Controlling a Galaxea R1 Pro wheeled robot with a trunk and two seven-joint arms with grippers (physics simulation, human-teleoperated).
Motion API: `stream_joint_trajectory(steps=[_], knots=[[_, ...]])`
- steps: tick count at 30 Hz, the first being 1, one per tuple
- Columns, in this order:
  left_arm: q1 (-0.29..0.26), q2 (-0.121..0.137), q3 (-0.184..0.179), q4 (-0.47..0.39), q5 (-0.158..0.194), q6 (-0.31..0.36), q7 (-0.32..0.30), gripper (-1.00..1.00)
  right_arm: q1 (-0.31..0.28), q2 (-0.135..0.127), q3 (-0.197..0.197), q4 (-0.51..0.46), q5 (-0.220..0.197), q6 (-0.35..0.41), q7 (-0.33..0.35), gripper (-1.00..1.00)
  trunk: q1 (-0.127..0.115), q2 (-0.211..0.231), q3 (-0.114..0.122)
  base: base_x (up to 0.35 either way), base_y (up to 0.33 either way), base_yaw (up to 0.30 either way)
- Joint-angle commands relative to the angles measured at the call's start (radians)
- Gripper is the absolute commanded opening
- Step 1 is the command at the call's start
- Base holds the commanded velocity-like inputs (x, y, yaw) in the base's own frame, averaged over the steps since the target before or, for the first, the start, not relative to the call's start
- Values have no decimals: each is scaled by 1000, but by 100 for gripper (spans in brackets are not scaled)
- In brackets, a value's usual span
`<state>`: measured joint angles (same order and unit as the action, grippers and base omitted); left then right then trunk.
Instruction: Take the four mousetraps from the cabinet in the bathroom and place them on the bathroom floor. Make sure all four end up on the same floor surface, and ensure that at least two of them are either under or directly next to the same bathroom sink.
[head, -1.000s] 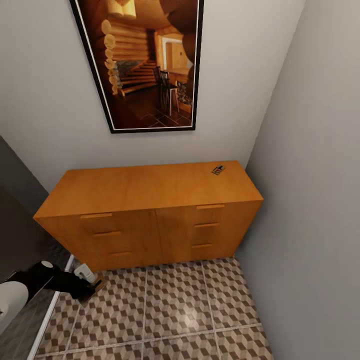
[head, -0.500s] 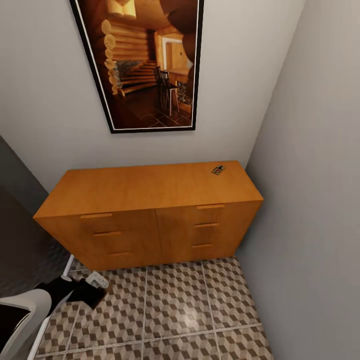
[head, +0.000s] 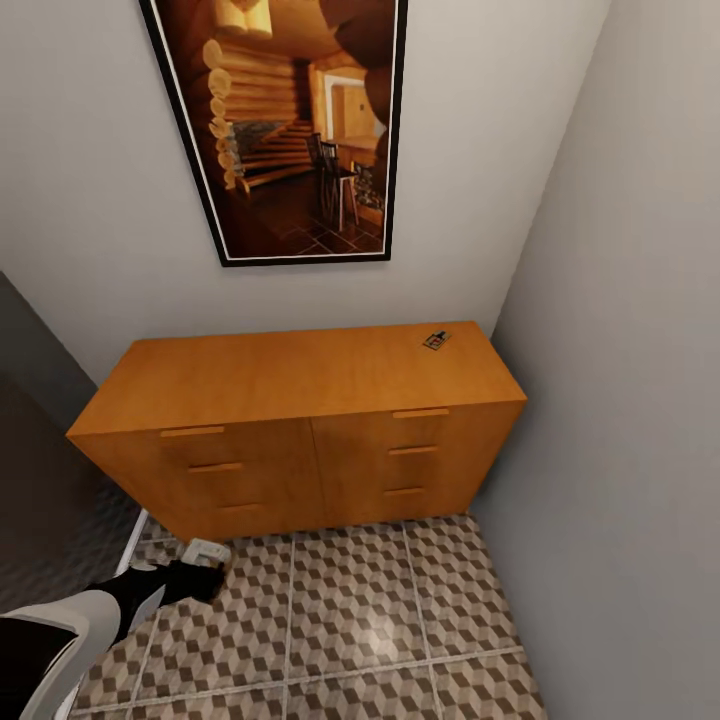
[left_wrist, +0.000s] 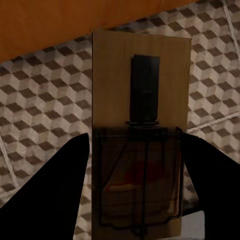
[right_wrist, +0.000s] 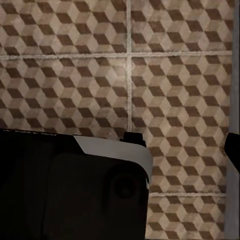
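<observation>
Since a second ago, the left arm has swung to the right and lower, so its white sleeve now fills the bottom left corner of the head view and the left gripper (head: 205, 562) reaches farther out over the bathroom floor (head: 380, 610), close to the bottom front of the cabinet (head: 300, 375). In the left wrist view, the gripper's two dark fingers (left_wrist: 47, 192) sit on either side of a flat wooden mousetrap (left_wrist: 140, 135), touching its long edges, so the gripper is closed on it. That trap has a dark bar down its middle and thin wire loops lower down, with a spot of red and yellow under the wire. Behind it you can see the cube tiles and the orange side of the cabinet. Another small mousetrap (head: 436, 340) lies on the cabinet top, near the back right corner and close to the side wall. The cabinet drawers are all shut. A big picture (head: 290, 120) of a log house room hangs on the wall above the cabinet. In the right wrist view, the tiles with pale lines are below, and a dark and white robot part covers one corner. I cannot tell if the right gripper is open or closed.
</observation>
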<state>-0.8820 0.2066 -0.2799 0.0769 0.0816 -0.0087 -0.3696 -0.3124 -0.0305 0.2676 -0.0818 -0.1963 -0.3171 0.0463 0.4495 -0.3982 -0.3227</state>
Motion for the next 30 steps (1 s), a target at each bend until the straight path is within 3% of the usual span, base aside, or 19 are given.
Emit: stream_joint_trajectory(steps=[1, 3, 7, 19, 24, 27, 30], knots=[[4, -2, -5, 3, 10, -9, -1, -100, -1, -2, 6, -5, -10, -4, -2, 100, 1, -2, -2, 0, 0, 0], [23, -5, -5, 4, 11, -61, 3, -100, -1, -7, 6, -25, -11, -5, -18, 100, 1, -2, -2, 0, 0, 0], [93, -14, -5, 5, 14, -283, 40, -100, -1, -16, 6, -61, -11, -5, -33, 100, 1, -2, -2, 0, 0, 0], [281, -58, -5, 6, 15, -490, 179, -100, -1, -40, 5, -138, -9, -1, -53, 100, 1, -2, -2, 0, 0, 0], [351, -110, -5, 6, 17, -588, 337, -100, 0, -45, 5, -170, -9, 2, -106, 100, 1, -2, -2, 0, 0, 0], [395, -180, -5, 6, 16, -665, 548, -100, 0, -46, 5, -204, -8, 5, -139, 100, 1, -2, -2, 0, 0, 0], [410, -215, -5, 5, 16, -742, 691, -100, 0, -47, 5, -229, -8, 21, -148, 100, 1, -2, -2, 0, 0, 0]])
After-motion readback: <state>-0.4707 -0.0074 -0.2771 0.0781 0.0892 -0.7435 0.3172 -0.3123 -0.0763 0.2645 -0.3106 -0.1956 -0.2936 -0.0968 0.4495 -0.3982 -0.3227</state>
